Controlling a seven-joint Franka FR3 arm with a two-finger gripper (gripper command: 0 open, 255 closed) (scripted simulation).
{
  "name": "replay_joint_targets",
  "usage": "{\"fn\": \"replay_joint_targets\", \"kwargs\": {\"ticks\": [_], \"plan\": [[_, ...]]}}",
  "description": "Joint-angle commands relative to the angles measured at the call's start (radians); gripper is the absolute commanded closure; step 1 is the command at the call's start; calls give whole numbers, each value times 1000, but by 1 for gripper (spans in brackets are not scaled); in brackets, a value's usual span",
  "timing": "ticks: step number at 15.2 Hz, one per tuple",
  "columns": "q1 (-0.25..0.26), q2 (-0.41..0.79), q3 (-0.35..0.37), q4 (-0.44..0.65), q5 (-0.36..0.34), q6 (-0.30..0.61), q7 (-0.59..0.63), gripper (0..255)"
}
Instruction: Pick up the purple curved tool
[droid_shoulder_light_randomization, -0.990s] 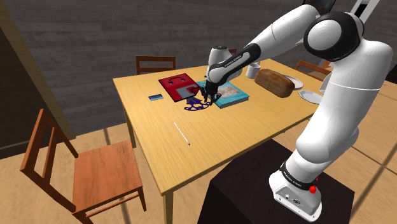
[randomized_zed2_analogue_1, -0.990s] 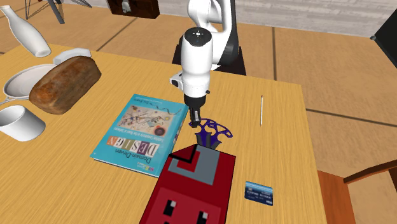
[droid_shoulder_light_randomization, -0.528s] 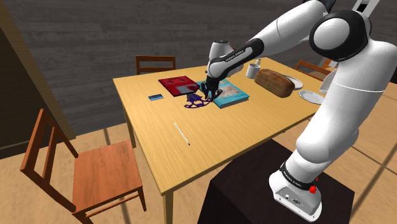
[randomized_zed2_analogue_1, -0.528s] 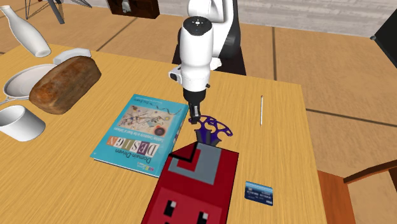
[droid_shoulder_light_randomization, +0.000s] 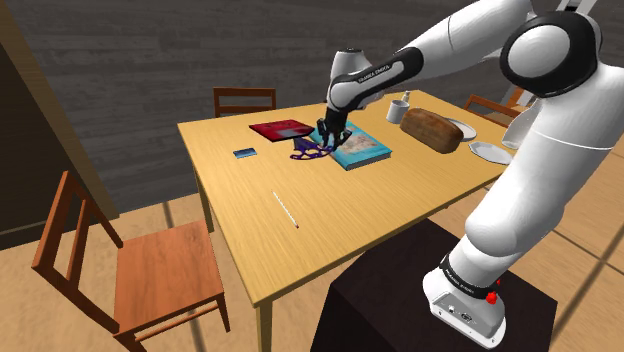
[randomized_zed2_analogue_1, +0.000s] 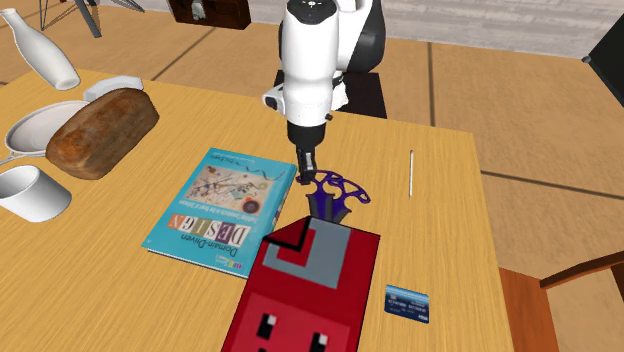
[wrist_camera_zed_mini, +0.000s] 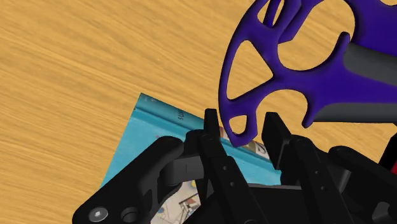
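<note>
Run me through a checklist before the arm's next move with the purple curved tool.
1. End effector shut on the purple tool: ok, the fingers clasp its rim.
2. Grip centred on the tool: not ok, it is held at one edge and most of it sticks out to one side.
3. Tool clear of the table: cannot tell.
4. Tool clear of the red square item: cannot tell, they overlap in the second exterior view.
5. Fingers clear of the blue book: cannot tell, it lies right beside them.
</note>
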Motion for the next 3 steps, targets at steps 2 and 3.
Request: {"fn": "replay_joint_targets", "kwargs": {"ticks": [2, 3], "plan": [[-2, -16, 0, 13, 6, -28, -7, 255], [-2, -16, 0, 13, 6, -28, -7, 255]]}}
